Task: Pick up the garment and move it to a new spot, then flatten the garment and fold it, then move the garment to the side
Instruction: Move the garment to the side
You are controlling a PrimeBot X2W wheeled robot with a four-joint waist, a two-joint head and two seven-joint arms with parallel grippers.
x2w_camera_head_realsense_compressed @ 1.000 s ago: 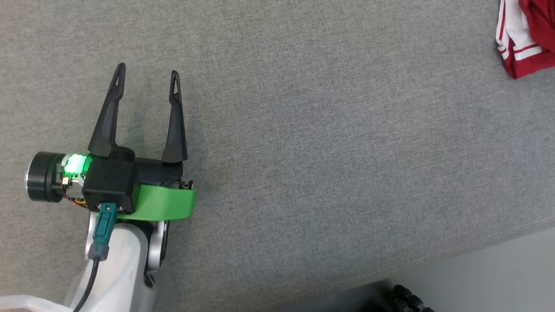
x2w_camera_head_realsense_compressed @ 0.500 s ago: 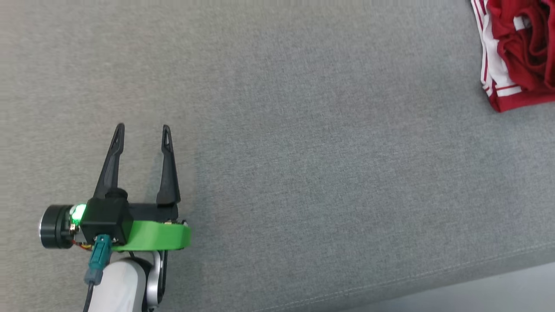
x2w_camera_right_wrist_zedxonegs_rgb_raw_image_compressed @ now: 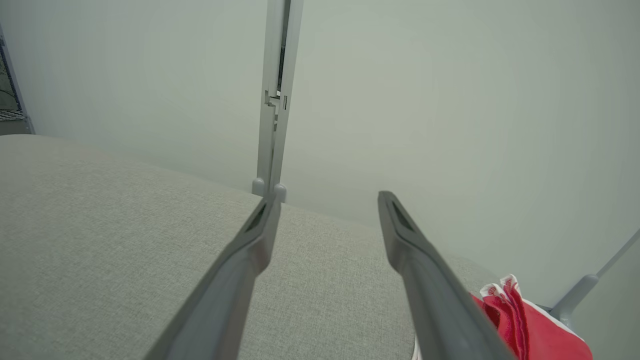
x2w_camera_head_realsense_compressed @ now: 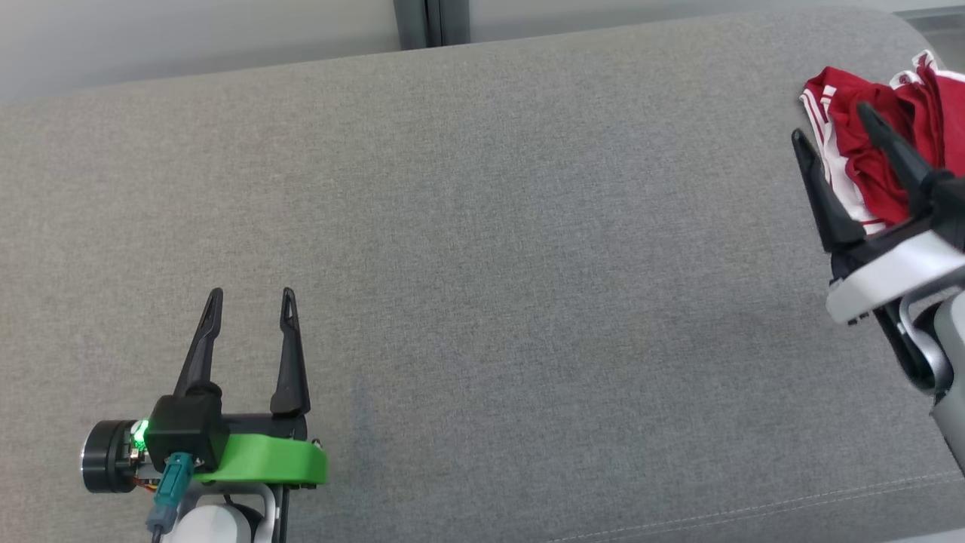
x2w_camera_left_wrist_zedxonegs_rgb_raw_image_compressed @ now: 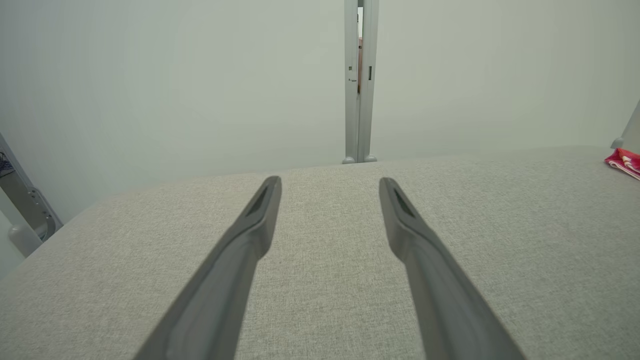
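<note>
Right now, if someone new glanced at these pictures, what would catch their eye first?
The crumpled red and white garment at the far right end of the grey cushion stands out most, with the open right hand close by it. Next comes the bright green collar behind the open left hand, at the lower left of the head view.

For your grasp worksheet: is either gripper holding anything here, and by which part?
Nothing is held: the left gripper and right gripper are open; the red garment lies ungripped.
</note>
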